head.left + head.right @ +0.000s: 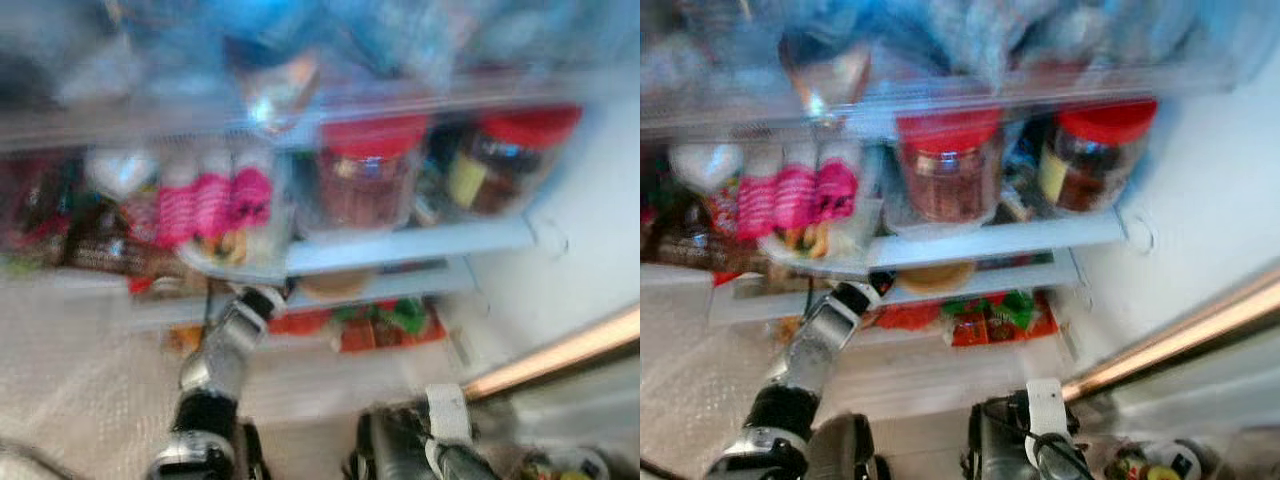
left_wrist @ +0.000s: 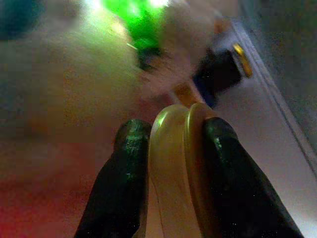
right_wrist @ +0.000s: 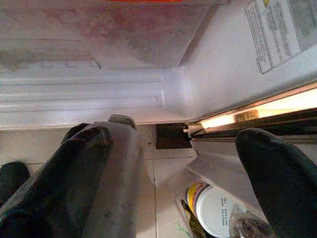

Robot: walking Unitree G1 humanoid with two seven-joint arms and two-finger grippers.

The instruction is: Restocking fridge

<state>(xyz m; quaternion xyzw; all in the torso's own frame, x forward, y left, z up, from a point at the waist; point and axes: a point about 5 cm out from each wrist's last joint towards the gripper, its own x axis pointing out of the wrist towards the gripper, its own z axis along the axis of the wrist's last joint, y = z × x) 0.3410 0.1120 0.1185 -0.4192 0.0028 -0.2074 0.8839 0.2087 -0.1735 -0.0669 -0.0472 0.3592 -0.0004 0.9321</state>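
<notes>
Partly restocked, by the look of it: two red-lidded jars [image 1: 368, 172] and pink-labelled bottles [image 1: 213, 203] already shelved at twelve o'clock. Left gripper [image 2: 171, 136] reached in under the fridge shelf [image 1: 400, 245], pinching a tan, rounded item [image 2: 176, 163], not yet set down. Right gripper [image 3: 173, 163] hung low at five o'clock, spread wide, nothing between the fingers. More goods apparently waiting: a can [image 3: 215, 210] below the door sill. Head views badly blurred; labels, upper shelf contents and the tan item's identity impossible to make out.

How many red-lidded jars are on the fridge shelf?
2: one jar at the shelf's middle, another jar to its right near the wall. Blur may hide others.
</notes>
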